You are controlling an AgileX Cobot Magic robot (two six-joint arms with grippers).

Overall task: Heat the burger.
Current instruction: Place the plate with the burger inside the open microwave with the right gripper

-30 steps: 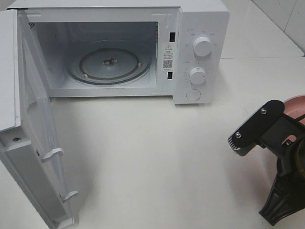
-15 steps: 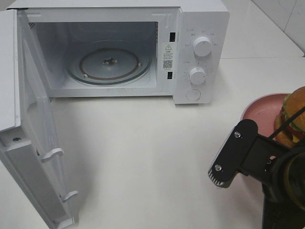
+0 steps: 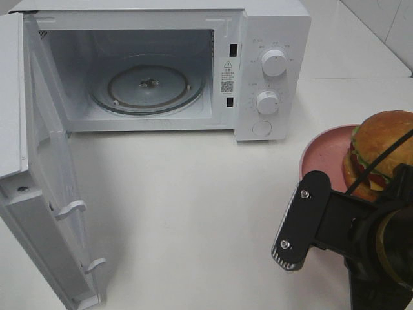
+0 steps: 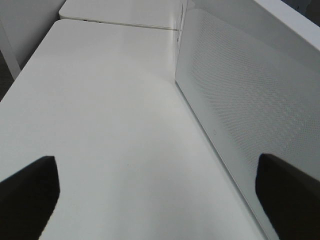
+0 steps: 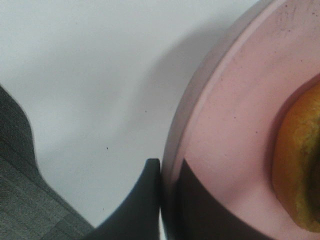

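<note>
The burger [image 3: 381, 152], with a golden-brown bun, lettuce and tomato, stands on a pink plate [image 3: 322, 155] at the right edge of the exterior view. My right gripper [image 5: 167, 170] is shut on the plate's rim [image 5: 235, 115], one finger on each side of it, with the burger's bun [image 5: 297, 170] close by. In the exterior view the right arm's black mount [image 3: 303, 219] hides the grip. The left gripper [image 4: 157, 195] is open and holds nothing; it hangs over bare white table. It does not show in the exterior view.
A white microwave [image 3: 271, 39] stands at the back with its door [image 3: 45, 194] swung wide open to the left and a glass turntable [image 3: 148, 87] inside. A perforated white panel [image 4: 240, 90] runs beside the left gripper.
The right arm has moved left with the plate and burger, bringing them further into the exterior view. The microwave and its door have not moved.
</note>
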